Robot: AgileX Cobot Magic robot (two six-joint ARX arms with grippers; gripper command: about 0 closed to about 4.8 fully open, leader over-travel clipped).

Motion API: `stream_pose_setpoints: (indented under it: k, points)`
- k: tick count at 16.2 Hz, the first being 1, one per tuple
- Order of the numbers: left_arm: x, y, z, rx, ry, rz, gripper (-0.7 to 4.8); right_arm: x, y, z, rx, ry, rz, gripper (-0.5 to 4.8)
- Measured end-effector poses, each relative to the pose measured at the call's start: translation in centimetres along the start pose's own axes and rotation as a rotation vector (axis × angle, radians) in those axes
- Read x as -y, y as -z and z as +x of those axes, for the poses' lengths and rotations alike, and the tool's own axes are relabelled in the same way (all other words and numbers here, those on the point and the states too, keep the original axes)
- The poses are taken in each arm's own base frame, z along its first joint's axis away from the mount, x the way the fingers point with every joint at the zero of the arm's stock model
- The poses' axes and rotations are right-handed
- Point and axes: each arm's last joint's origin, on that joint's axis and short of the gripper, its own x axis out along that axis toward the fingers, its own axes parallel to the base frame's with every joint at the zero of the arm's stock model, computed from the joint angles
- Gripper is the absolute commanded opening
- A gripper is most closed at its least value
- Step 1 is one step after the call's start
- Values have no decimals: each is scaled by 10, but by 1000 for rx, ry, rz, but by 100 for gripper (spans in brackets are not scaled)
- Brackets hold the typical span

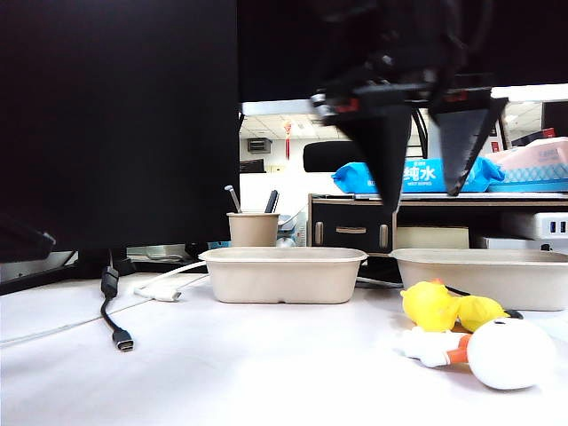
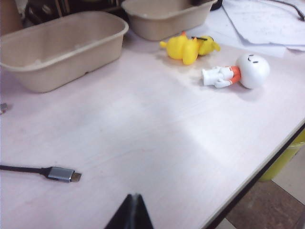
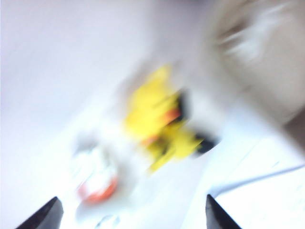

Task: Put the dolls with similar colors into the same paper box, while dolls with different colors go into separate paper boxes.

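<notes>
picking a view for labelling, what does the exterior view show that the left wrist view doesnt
Only the exterior view shows the right tool, hanging open above the table behind the dolls, plus the tan pen cup and the blue wipes pack.

Only the left wrist view shows the table edge, loose papers and the left tool's tip; open or shut is unclear.

Both show the two paper boxes, the yellow duck dolls, the white round-headed doll lying on its side, and a cable plug.
</notes>
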Motion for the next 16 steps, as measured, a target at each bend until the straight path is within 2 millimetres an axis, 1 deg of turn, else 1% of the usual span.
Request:
stream_pose_setpoints:
  k: [3, 5, 7, 8, 10, 12, 13, 16]
  points:
    - [0, 0, 0, 1, 0, 0, -5, -24, 8, -4, -18, -4, -63, 387]
    - [0, 0, 0, 1, 0, 0, -5, -27, 14, 0, -67, 6, -76, 387]
    - [0, 0, 0, 1, 0, 0, -5, -26, 29, 14, -185, 36, -94, 387]
    - [0, 0, 0, 2, 0, 0, -5, -27, 33, 18, -207, 40, -97, 387]
    - [0, 0, 0, 1, 0, 0, -5, -29, 46, 33, -274, 56, -103, 387]
    - [0, 0, 0, 1, 0, 0, -5, -36, 53, 41, -280, 26, -111, 387]
    - [0, 0, 0, 1, 0, 0, -5, -41, 55, 48, -268, -17, -110, 387]
    - [0, 0, 0, 1, 0, 0, -5, -47, 56, 62, -220, -57, -105, 387]
